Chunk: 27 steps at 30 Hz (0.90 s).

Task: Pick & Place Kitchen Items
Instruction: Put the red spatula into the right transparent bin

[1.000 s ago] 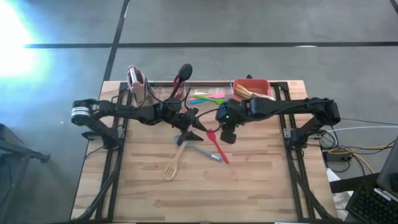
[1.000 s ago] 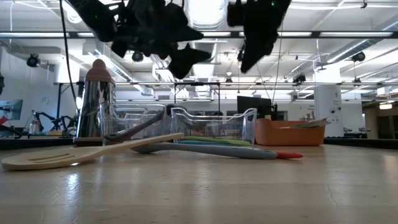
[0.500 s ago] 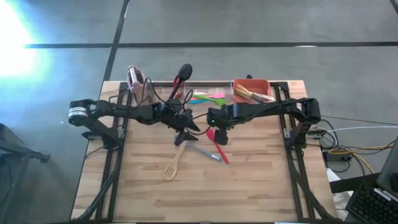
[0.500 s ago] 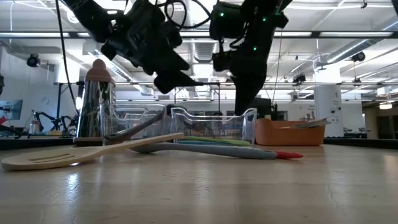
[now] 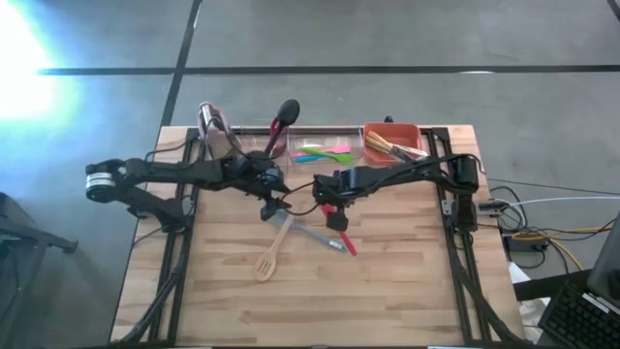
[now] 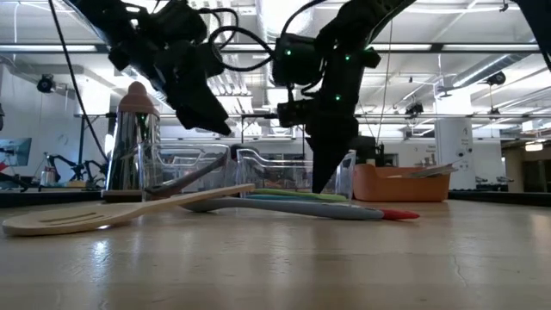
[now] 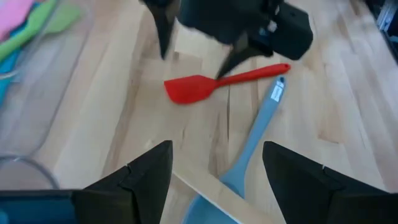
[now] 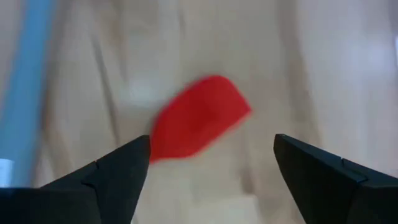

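Note:
A red spatula [image 5: 337,231] lies flat on the wooden table beside a blue spatula [image 5: 312,231] and a wooden slotted spatula [image 5: 270,252]. My right gripper [image 5: 329,207] hangs open low over the red spatula's head [image 8: 196,118], one finger on either side of it, and I see no touch. My left gripper [image 5: 274,204] hovers open just left of it, above the blue spatula's head [image 7: 211,208]. The left wrist view shows the red spatula [image 7: 211,84] with my right gripper's fingers [image 7: 231,55] standing over it.
Along the far edge stand a clear bin [image 5: 315,155] holding pink, green and blue utensils, a red-orange bin [image 5: 392,141] with pale-handled pieces, and a pink-topped rack [image 5: 211,126]. A black ladle [image 5: 287,112] sticks up by the clear bin's left end. The table's nearest third is bare wood.
My right gripper has gone toward the table's left edge and come down from well above the table to just over the red spatula's head. My left gripper has drawn back toward the left edge and sunk a little. The utensils on the table have stayed put.

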Each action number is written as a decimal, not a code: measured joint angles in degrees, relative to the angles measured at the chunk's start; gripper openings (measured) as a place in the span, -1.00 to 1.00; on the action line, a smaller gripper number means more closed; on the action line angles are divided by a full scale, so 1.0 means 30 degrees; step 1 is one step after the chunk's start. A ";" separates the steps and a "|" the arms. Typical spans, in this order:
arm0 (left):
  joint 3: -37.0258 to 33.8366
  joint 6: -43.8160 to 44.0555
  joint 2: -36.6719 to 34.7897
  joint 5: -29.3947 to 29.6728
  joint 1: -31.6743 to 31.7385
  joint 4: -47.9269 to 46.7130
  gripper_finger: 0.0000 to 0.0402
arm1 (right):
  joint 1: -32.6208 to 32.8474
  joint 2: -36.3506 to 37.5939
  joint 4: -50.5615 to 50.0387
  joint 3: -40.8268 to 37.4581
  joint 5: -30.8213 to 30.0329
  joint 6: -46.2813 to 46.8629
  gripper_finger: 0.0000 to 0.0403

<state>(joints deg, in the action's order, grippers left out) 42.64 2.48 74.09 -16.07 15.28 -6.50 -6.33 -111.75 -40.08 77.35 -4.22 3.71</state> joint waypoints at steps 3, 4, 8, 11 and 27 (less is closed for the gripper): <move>-0.0478 0.0007 -0.0764 0.0013 0.0010 0.0109 0.26 | -0.0290 -0.0589 0.0477 0.0018 0.1297 -0.0283 0.68; -0.0593 0.0007 -0.1004 0.0008 0.0010 0.0140 0.26 | -0.0418 -0.0819 0.0552 0.0017 0.1507 -0.0408 0.69; -0.0755 0.0055 -0.1604 -0.0025 0.0010 0.0224 0.26 | -0.0965 -0.1263 0.0731 0.0062 0.2037 -0.1094 0.69; -0.0885 0.0058 -0.1643 -0.0016 0.0010 0.0128 0.26 | -0.1522 -0.1505 0.1112 0.0084 0.3651 -0.0897 0.69; -0.0899 0.0022 -0.1643 -0.0031 0.0010 0.0144 0.26 | -0.0671 -0.2849 0.1496 0.0135 0.1460 0.0564 0.68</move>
<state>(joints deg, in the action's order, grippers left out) 39.94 2.55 69.17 -16.16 15.31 -6.07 -8.35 -120.30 -35.59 77.76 0.16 5.40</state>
